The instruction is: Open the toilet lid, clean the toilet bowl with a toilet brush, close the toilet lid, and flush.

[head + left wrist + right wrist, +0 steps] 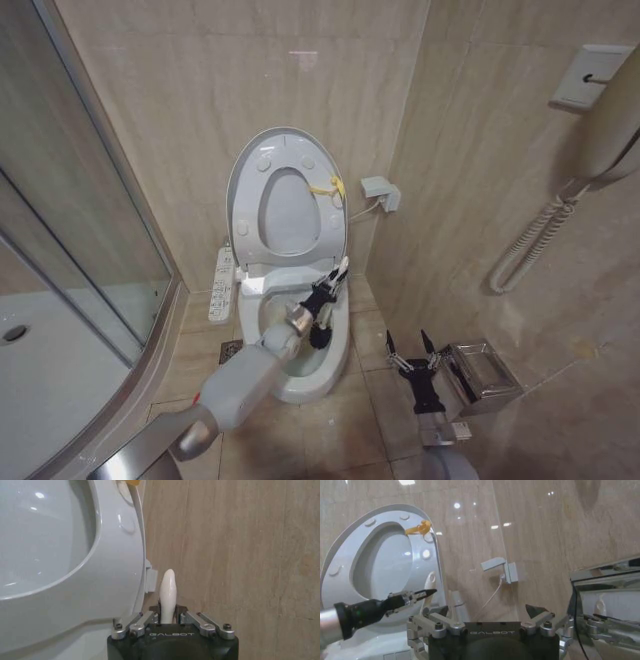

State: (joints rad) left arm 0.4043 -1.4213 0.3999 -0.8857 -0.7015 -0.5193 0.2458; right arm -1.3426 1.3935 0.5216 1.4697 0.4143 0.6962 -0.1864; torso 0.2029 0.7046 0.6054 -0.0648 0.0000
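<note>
From my feed the floor is beige tile with darker grout lines. The toilet bowl stands on it against the back wall (white ceramic, button panel along the robot's left side). To the left a curved shower enclosure meets the tile. Off to the right, by the side wall, a shiny metal box sits low down; I can't tell if it touches the floor.
</note>
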